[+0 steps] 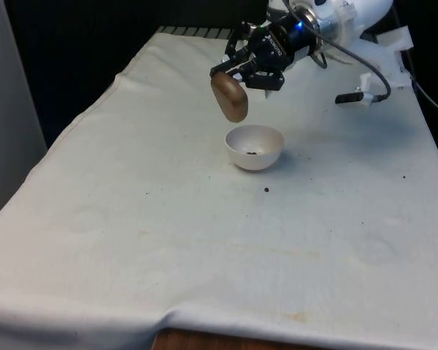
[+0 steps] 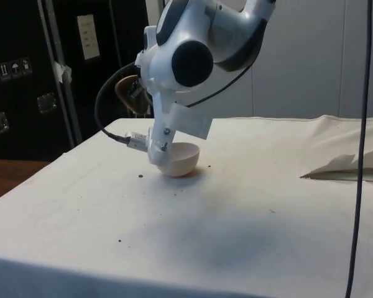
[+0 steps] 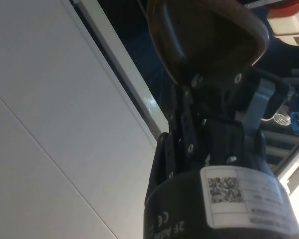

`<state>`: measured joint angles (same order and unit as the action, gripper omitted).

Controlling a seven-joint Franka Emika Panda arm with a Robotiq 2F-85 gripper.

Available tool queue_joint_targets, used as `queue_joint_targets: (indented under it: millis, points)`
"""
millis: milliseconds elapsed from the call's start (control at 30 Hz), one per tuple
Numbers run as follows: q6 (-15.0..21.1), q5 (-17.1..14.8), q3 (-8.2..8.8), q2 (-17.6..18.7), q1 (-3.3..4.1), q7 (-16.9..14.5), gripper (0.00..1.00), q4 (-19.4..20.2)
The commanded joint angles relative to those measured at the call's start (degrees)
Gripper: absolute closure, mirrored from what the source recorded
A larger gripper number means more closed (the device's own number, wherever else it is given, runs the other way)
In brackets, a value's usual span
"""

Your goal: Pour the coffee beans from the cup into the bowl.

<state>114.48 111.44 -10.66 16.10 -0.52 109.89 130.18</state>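
**Over the bowl, cup tipped mouth-down**

Just below the gripper [image 1: 242, 73] hangs the brown cup [image 1: 230, 97], pinched between the two black fingers near its upper end and tilted steeply, its lower end aimed down toward the white bowl [image 1: 255, 146]. That bowl sits on the white cloth [image 1: 168, 240] right under and slightly to the front view's right of the cup, and a few dark coffee beans [image 1: 253, 152] already lie in its bottom. One stray bean [image 1: 267, 190] rests on the cloth, nearer the camera than the bowl.

How will it handle? The cup looks small, rigid and smooth, likely light now and a touch slippery, so a firm pinch on the wall seems the sensible hold. The bowl looks thin and light too; a knock from the cup could easily slide it.

Room to move: the side view has the arm's body close over the bowl [image 2: 177, 159], with the cup [image 2: 129, 93] beyond it. Open cloth spreads on every side, table edges well apart from the gripper.
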Motion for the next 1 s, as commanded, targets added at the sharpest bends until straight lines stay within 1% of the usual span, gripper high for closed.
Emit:
queue_joint_targets:
  millis: [0,33,133,233,267,300,533,567,600,667,800,833,867,967]
  points:
    - [0.3,-0.1,0.06,-0.2,-0.06,-0.1,0.97,0.1]
    - [1.9,-0.9,0.11,-0.7,-0.46,-0.8,0.97,0.1]
    - [2.9,-1.4,0.34,-1.1,-0.63,-1.1,0.97,0.1]
    - [4.1,-1.9,0.92,-1.6,-0.63,-1.5,0.97,0.1]
    - [2.9,-1.4,0.97,-1.3,-0.23,-0.9,0.97,0.1]
    - [4.4,-2.1,1.03,-1.7,-0.69,-1.5,0.97,0.1]
    - [7.4,-3.0,2.46,-2.2,-0.80,-1.8,0.97,0.1]
    - [5.9,-2.3,2.41,-1.9,-0.40,-1.1,0.97,0.0]
    - [7.8,-3.2,2.64,-2.2,-0.80,-1.8,0.97,0.0]
    - [8.9,-3.7,3.15,-2.2,-0.86,-1.7,0.97,-0.1]
    - [10.2,-4.4,3.67,-2.2,-0.97,-1.7,0.97,-0.2]
    - [8.7,-3.9,3.67,-2.0,-0.52,-1.1,0.97,-0.2]
    - [10.9,-4.6,4.07,-2.2,-1.03,-1.6,0.97,-0.2]
    - [11.8,-5.0,4.58,-2.2,-1.03,-1.6,0.97,-0.3]
